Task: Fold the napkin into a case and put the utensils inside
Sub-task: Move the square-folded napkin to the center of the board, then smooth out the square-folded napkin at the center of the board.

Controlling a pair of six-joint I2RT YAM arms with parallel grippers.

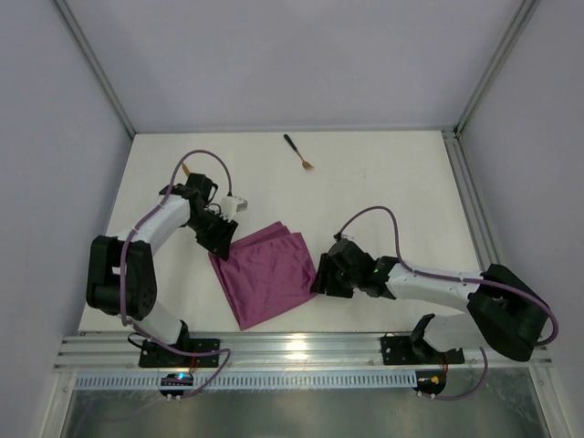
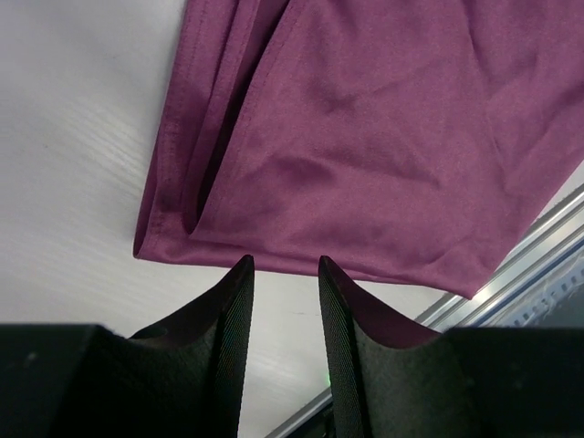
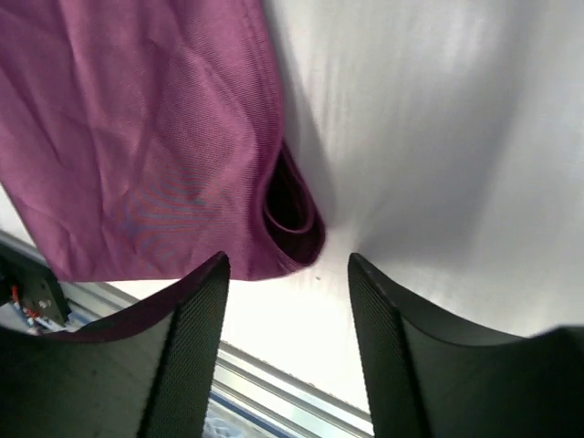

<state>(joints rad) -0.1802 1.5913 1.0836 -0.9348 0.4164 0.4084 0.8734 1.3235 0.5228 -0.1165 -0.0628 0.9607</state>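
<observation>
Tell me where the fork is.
In the top view, the fork lies near the far edge of the table, about centre, well beyond the napkin.

Folded magenta napkin [image 1: 266,274] lies flat; gold-headed fork [image 1: 297,152] well beyond.

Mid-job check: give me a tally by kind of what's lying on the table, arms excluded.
Napkin, magenta-purple, folded: 1
Fork, gold head, black handle: 1
Gold tip mostly hidden behind the left arm, possibly a second utensil: 1
Total: 3
</observation>
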